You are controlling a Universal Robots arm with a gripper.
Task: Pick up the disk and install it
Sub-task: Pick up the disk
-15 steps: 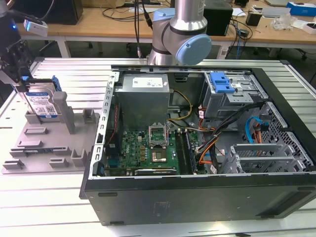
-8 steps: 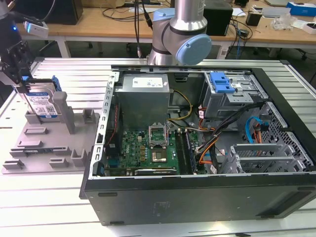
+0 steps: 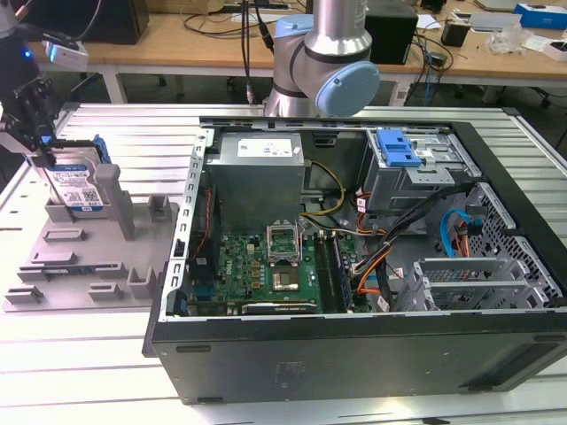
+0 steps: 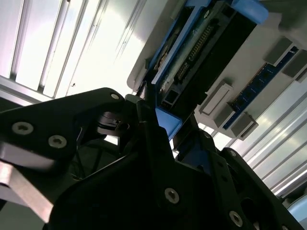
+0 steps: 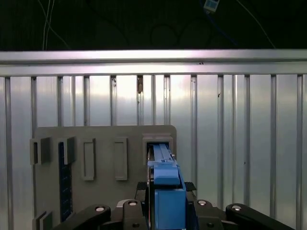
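Pickup in hand: upper left of the exterior view, the end effector (image 3: 40, 149) seems clamped on the disk (image 3: 78, 184) in its holder (image 3: 84, 266); freeing it likely needs a straight lift

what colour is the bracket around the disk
Blue. The bracket framing the disk shows best in the first wrist view.

disk (image 5: 167, 189) end cropped, tool (image 3: 41, 156) partly cropped

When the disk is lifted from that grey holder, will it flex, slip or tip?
Probably rigid: the disk looks like a metal slab in a blue frame. Standing on edge in the grey holder, it may tip once freed. Its smooth plastic frame could slip.
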